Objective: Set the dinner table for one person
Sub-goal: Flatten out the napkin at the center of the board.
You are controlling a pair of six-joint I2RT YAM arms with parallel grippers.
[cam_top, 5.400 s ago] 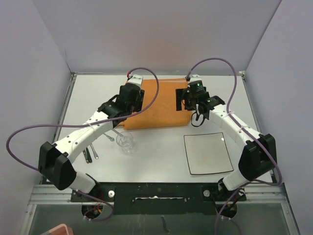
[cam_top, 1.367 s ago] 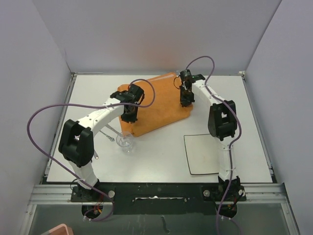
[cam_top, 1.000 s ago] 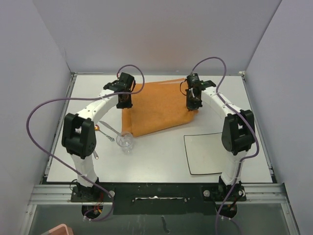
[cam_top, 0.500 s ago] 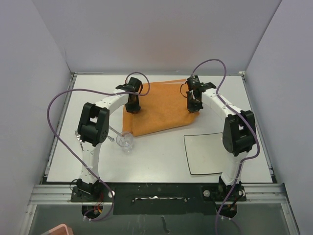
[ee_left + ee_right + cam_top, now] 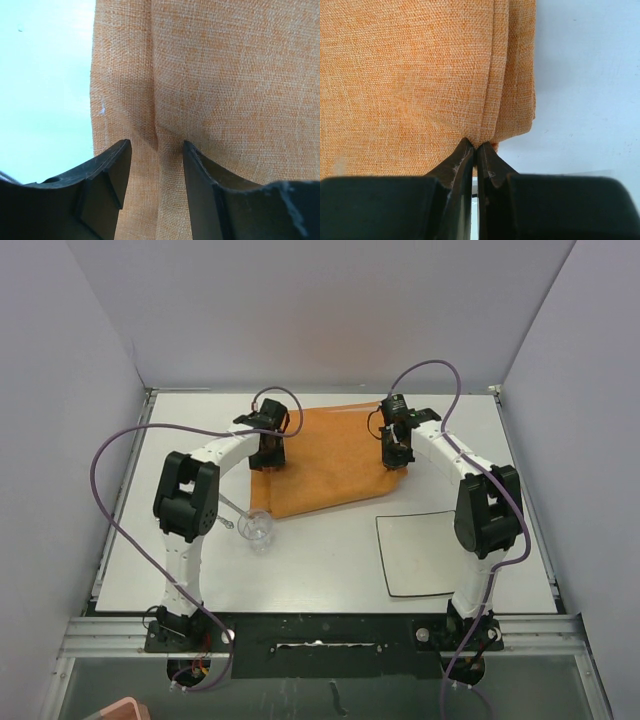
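The orange cloth mat (image 5: 330, 460) lies spread on the white dinner table (image 5: 330, 575), toward the back middle. My left gripper (image 5: 268, 454) is at the mat's left edge. In the left wrist view it (image 5: 156, 150) stands open, with a raised crease of the mat (image 5: 225, 75) running between its fingers (image 5: 112, 172) and bare table (image 5: 45, 75) to the left. My right gripper (image 5: 397, 456) is at the mat's right edge. In the right wrist view it (image 5: 476, 146) is shut on a pinched fold of the mat (image 5: 410, 75).
A clear glass (image 5: 257, 528) stands just off the mat's near left corner, with cutlery (image 5: 227, 508) beside it, partly under the left arm. A square white plate (image 5: 425, 553) lies at the near right. Grey walls enclose the table on three sides.
The mat has been pulled out wider between both grippers and laid down. My left jaws now stand part open around a crease of the cloth; the right gripper keeps its pinch.
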